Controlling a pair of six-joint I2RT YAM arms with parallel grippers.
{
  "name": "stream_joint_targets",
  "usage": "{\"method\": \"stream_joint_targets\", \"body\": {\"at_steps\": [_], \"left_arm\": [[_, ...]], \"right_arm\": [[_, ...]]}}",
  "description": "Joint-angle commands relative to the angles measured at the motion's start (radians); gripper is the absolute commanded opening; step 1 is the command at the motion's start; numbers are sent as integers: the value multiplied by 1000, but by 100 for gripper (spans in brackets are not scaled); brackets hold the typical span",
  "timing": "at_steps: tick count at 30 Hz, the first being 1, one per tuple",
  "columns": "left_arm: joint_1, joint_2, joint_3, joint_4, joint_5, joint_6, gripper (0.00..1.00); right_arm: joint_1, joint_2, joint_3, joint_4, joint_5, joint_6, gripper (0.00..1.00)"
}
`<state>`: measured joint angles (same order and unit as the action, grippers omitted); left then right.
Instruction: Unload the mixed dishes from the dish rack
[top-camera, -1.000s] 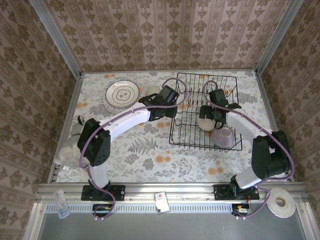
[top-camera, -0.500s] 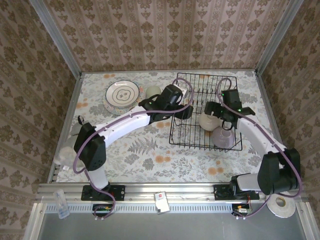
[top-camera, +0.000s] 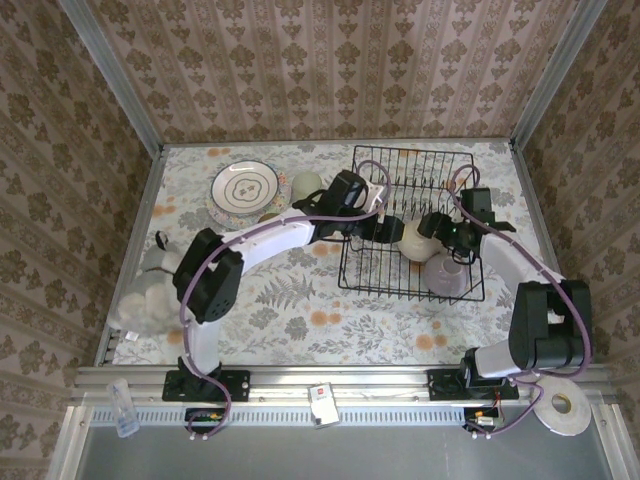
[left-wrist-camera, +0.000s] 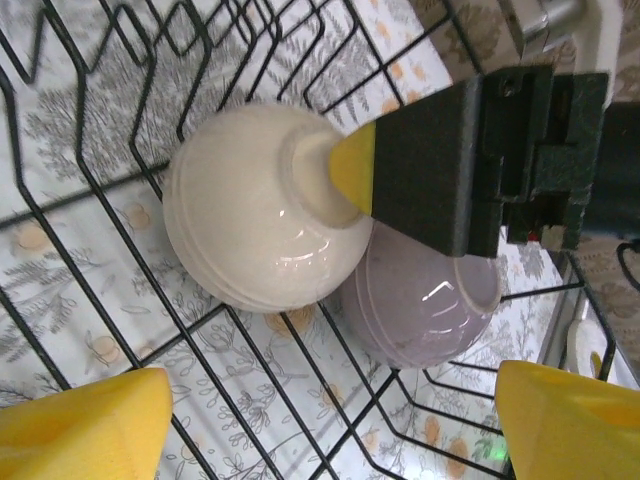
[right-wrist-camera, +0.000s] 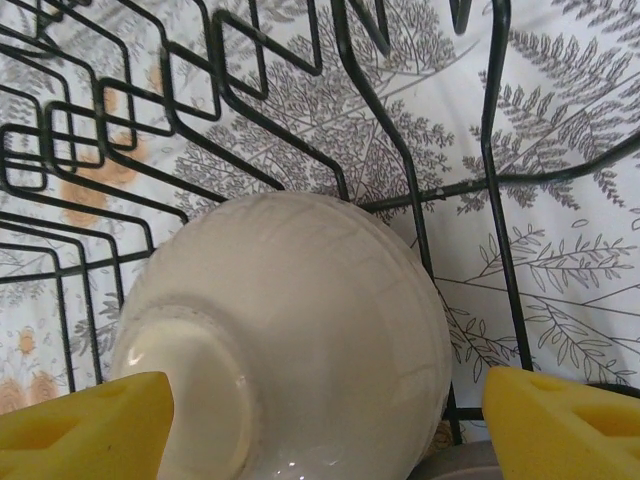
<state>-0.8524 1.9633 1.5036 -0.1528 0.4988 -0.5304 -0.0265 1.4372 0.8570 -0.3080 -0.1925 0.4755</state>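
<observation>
Patterned wallpaper is closing in three sides, and a floral-printed table (top-camera: 290, 300) is filling the floor of the cell. At its far right corner the black wire rack (top-camera: 400, 165) is sitting, its long side running from far to near. Both arms are reaching into it: the left arm (top-camera: 270, 235) is arching in from the near edge of the table, and the right arm (top-camera: 510, 260) is bending in over the rack's right side. A stack of plates (top-camera: 244, 188) is lying by the far edge, toward the far left corner, well apart from the rack. The lavender bowl (top-camera: 447, 275) is resting bottom up at the rack's near edge, toward its near right corner. The cream bowl (top-camera: 413, 240) is lying just beside it, touching it, nearer the rack's middle, with its foot ring showing. A pale glass (top-camera: 306, 184) is standing between the plates and the rack's left edge. The left gripper (top-camera: 385, 228) is hovering over the rack wires with its fingers spread wide, gripping nothing, both bowls just ahead of it. The right gripper (right-wrist-camera: 320, 430) is also standing apart, straddling the cream bowl; one yellow pad (left-wrist-camera: 352, 165) is pressing against the foot ring, while the other finger is staying clear of the bowl's side.
</observation>
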Motion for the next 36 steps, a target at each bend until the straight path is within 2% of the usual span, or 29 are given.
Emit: {"method": "stream_joint_targets", "body": {"at_steps": [1,6,19,32,36], "left_arm": [[11,30,36,21,79,-46,88],[36,75,46,23,67,-86,88],[76,109,19,39,-29,-164,86],[67,147,97,-120,-101,-122,89],[60,158,112,-123,-95,-123,91]], "right_arm": [[-3,29,2,22,-18,12,81],[-3,55,-1,28,-27,26,78],[-3,165,-30,167,-202,95,64],[-23,211,-33,156,-187,123,52],[-32,233,-35,156,-187,127,49]]}}
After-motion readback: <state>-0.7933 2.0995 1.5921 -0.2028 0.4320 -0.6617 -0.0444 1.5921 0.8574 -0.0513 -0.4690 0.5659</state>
